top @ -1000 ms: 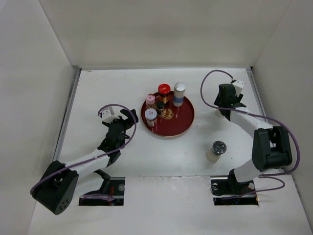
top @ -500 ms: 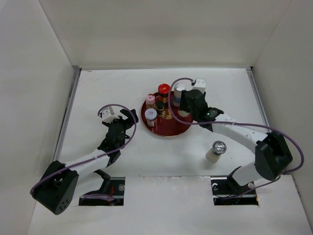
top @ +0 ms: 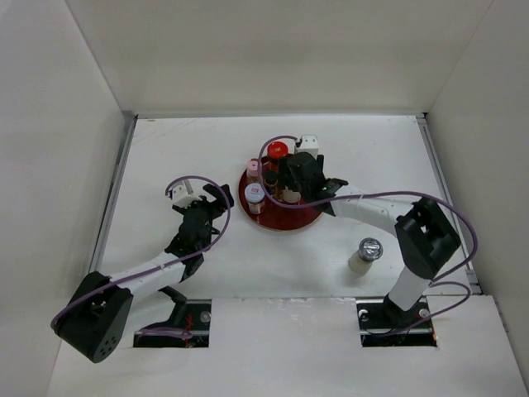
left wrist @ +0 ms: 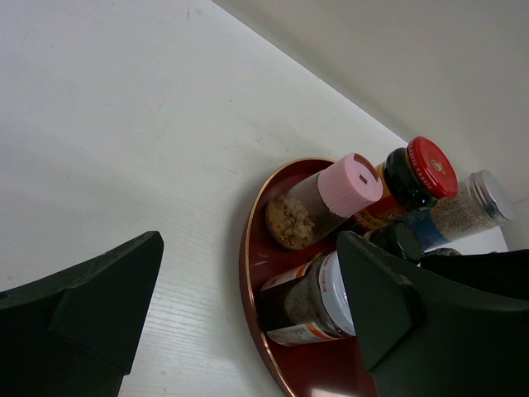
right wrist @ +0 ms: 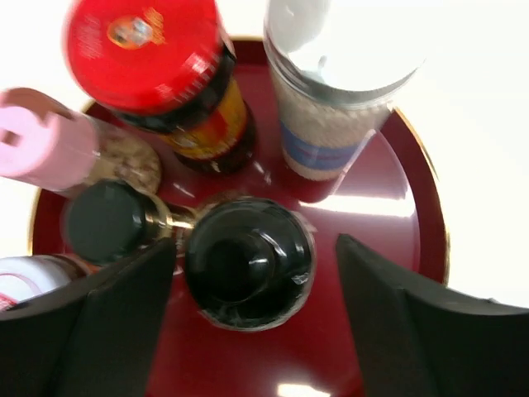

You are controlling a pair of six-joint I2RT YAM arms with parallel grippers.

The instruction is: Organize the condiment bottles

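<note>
Right gripper [right wrist: 254, 255] is over the tray [top: 307, 217] at frame centre, fingers apart astride an upright black-capped jar [right wrist: 248, 277], not clamped on it. One silver-capped shaker [top: 364, 255] stands upright off the tray, toward the lower right, close by the right arm. Left gripper [top: 220, 203], spread and empty, sits left of the tray, well apart from the shaker. Judgement: the right arm is better placed to fetch it.

Right gripper [right wrist: 256, 246] swung across to the red tray [right wrist: 382, 241] — jaws now wider, flanking a black-capped jar [right wrist: 248, 263]
</note>
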